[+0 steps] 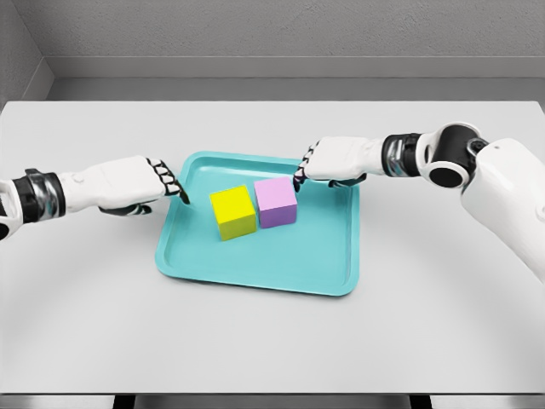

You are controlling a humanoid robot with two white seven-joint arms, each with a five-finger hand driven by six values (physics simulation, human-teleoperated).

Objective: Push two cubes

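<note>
Matt, smooth grey-white worktop (pixel 272 349), faintly sheened. Teal tray (pixel 255 277) of smooth plastic look, soft gloss along the rim. Yellow cube (pixel 232 212) and lilac cube (pixel 276 202) both matt, flat-coloured, no grain. White glossy shells like hard plastic on left robot hand (pixel 128 185) and right robot hand (pixel 334 162); black finger joints possibly rubbery, too small to judge.

Yellow cube (pixel 232 212) and purple cube (pixel 277 202) touching mid-tray (pixel 255 273); tray floor free near, far, left, right; low rim only barrier.
</note>
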